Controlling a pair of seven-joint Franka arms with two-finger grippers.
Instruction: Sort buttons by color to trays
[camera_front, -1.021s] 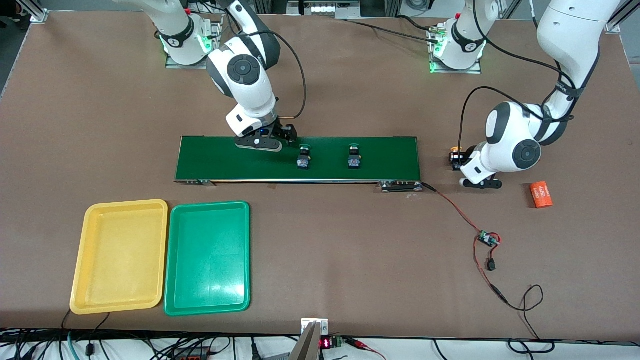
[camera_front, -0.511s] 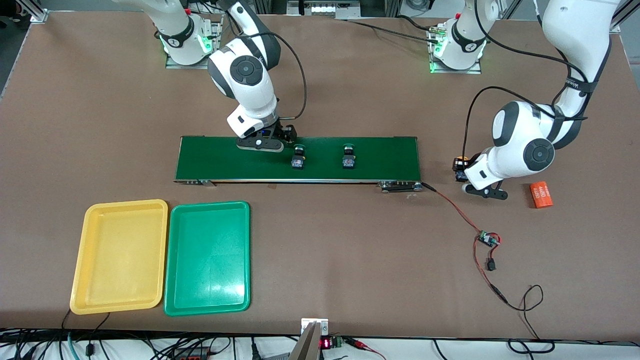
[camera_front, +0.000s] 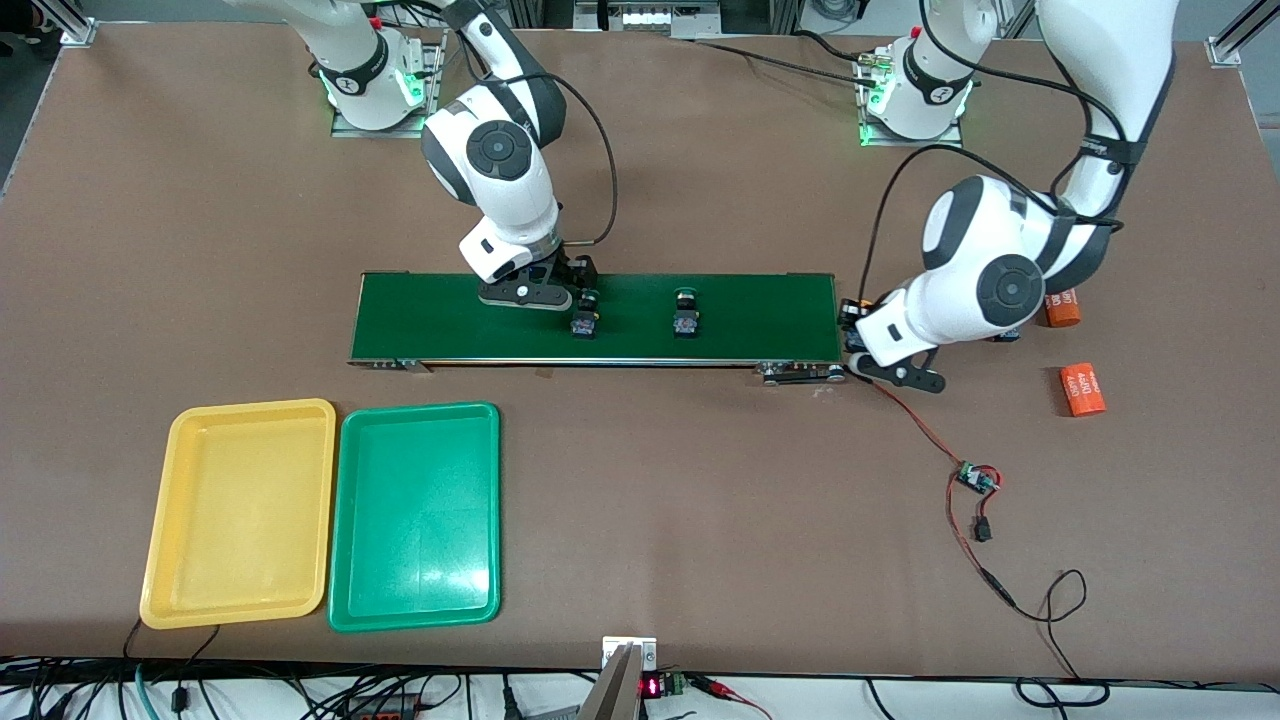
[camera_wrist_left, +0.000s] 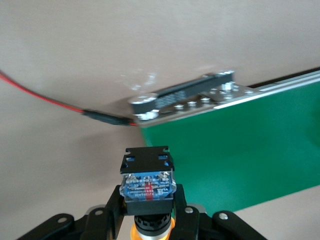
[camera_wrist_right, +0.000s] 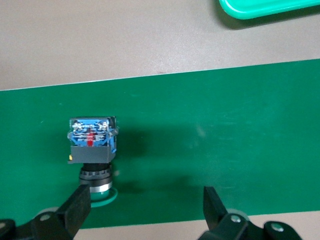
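Our left gripper (camera_wrist_left: 147, 212), clamped on a yellow button (camera_wrist_left: 147, 187), carries it over the belt (camera_front: 600, 320) end. Our right gripper (camera_wrist_right: 147, 210), fingers apart, hangs beside 1 green button (camera_wrist_right: 92, 145); next, likely closing on it, then the green tray (camera_front: 415, 515).

Left gripper (camera_wrist_left: 148, 212) fingers (camera_wrist_left: 114, 207) clamping yellow-capped button (camera_wrist_left: 148, 184), above conveyor belt (camera_wrist_left: 240, 160) end

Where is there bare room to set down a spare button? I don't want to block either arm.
Both the yellow tray and green tray are bare, as is the conveyor belt stretch toward the left gripper. Crowded: the belt under the right gripper, beside two green-capped buttons.
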